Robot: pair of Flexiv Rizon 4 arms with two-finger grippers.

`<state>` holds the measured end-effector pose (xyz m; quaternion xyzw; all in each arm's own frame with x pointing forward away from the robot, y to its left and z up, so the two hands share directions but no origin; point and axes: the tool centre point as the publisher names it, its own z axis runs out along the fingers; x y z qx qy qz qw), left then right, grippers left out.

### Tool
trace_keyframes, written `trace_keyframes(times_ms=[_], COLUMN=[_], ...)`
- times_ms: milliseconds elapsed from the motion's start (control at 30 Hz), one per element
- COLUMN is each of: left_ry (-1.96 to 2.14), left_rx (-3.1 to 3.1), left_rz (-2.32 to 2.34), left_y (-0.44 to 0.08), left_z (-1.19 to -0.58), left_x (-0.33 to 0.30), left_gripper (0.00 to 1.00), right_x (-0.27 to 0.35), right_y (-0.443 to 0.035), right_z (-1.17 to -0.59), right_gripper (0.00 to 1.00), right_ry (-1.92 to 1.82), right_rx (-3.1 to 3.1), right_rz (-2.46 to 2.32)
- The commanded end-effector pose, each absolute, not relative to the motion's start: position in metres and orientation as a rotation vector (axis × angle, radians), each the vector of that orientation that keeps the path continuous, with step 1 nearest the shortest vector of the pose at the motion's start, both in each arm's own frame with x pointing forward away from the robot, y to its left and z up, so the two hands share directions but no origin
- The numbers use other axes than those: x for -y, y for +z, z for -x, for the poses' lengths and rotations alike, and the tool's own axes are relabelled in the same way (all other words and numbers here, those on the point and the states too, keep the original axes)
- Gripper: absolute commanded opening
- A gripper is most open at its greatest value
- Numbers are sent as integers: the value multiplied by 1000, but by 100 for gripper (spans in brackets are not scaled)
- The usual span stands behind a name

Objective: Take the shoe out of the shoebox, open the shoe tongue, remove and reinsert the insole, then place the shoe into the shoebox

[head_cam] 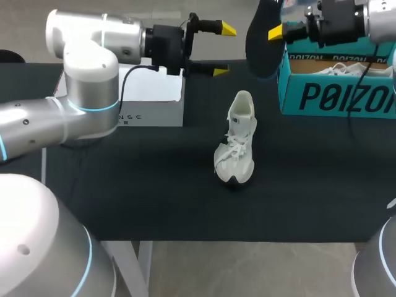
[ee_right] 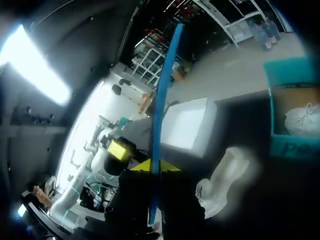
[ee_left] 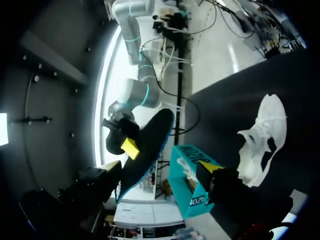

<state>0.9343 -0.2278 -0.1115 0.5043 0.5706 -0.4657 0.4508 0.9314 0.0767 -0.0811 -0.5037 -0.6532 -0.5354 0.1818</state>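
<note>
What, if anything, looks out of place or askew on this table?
Only the dark insole: it is out of the white shoe, held aloft in the right jaws beside the teal shoebox. The shoe stands on its sole on the black table. Nothing looks spilled or damaged.

Your 1 shoe (head_cam: pixel 236 141): white cloth upper, matt, woven laces. Table cover (head_cam: pixel 154 179): black matt cloth. Shoebox (head_cam: pixel 337 93): teal matt cardboard. Insole (head_cam: pixel 263 37): dark, matt. Left arm (head_cam: pixel 90 74): smooth, glossy silver shell.
</note>
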Motion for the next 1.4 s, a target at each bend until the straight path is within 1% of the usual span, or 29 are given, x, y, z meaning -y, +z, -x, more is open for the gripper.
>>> trace_keyframes(times_ms=[33,267,500,733,800,867,933,967,1400], left_ry=[-1125,-1092,-1101,-1100,-1100,-1100,-1100,-1100,-1100], left_rx=[-1478,-1626,-1673,-1728,-1728,-1728,-1728,-1728,-1728], left_rz=[-1242,-1162,-1079,-1065,-1065,-1065,-1065,-1065,-1065], left_y=[-114,-139,-149,-156,-156,-156,-156,-156,-156], left_z=[-925,-923,-924,-926,-926,-926,-926,-926,-926], left_x=[182,139,119,111,111,111,111,111,111], left_gripper=[100,100,100,100,100,100,100,100,100], right_x=[-74,-77,-79,-79,-82,-93,-104,-105,-105], right_y=[-80,-78,-78,-78,-79,-81,-92,-97,-97], right_z=[-932,-940,-941,-941,-942,-944,-951,-957,-957], right_gripper=[0,0,0,0,0,0,0,0,0], right_ry=[-1565,-1575,-1562,-1562,-1712,-1770,-1724,-1706,-1706], right_rx=[1860,1905,1922,1922,1939,2193,2383,2374,2374], right_rz=[1420,1403,1407,1407,1385,1437,1559,1576,1576])
